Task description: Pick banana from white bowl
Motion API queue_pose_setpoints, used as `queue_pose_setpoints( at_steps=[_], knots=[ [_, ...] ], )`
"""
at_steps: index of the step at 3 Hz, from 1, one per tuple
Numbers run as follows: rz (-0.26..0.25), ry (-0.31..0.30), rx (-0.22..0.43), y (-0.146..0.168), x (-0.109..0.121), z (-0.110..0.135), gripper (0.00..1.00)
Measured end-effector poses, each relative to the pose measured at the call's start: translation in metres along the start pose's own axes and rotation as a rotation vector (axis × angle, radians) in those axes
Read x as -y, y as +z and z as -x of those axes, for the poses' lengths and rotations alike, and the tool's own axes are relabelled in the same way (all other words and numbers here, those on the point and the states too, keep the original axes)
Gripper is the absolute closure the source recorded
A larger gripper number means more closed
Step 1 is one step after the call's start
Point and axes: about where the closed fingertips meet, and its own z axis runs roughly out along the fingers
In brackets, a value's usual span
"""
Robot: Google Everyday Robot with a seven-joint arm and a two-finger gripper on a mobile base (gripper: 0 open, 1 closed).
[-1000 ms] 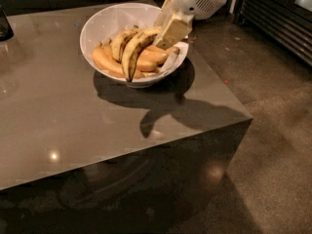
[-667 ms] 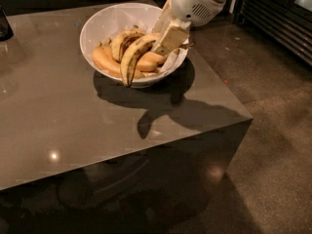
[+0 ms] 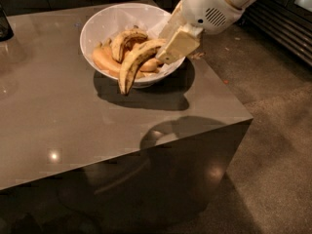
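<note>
The white bowl [image 3: 109,26] stands on the grey table toward its back right. My gripper [image 3: 168,47] is over the bowl's right side, shut on one end of the banana [image 3: 134,62]. The banana is long, curved and yellow with dark streaks. It is lifted and hangs down to the left, its lower tip over the bowl's front rim. A stubbier streaked banana [image 3: 124,39] and smooth orange-yellow bananas [image 3: 103,60] lie in the bowl.
The grey table [image 3: 58,116] has its front right corner near my arm's shadow. A dark object [image 3: 5,26] stands at the table's far left edge. A dark slatted unit [image 3: 287,30] lines the floor at the right.
The gripper has moved sideways with the banana in it. The banana has moved with it and now hangs over the bowl's front rim.
</note>
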Motion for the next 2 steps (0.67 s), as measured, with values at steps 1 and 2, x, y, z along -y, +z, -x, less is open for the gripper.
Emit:
queue_pose_setpoints(
  at_steps=[1, 2],
  knots=[
    [0.002, 0.09, -0.006, -0.0102, -0.0334, 0.0051, 1.0],
    [0.004, 0.104, -0.005, -0.0097, -0.0335, 0.0055, 1.0]
  ],
)
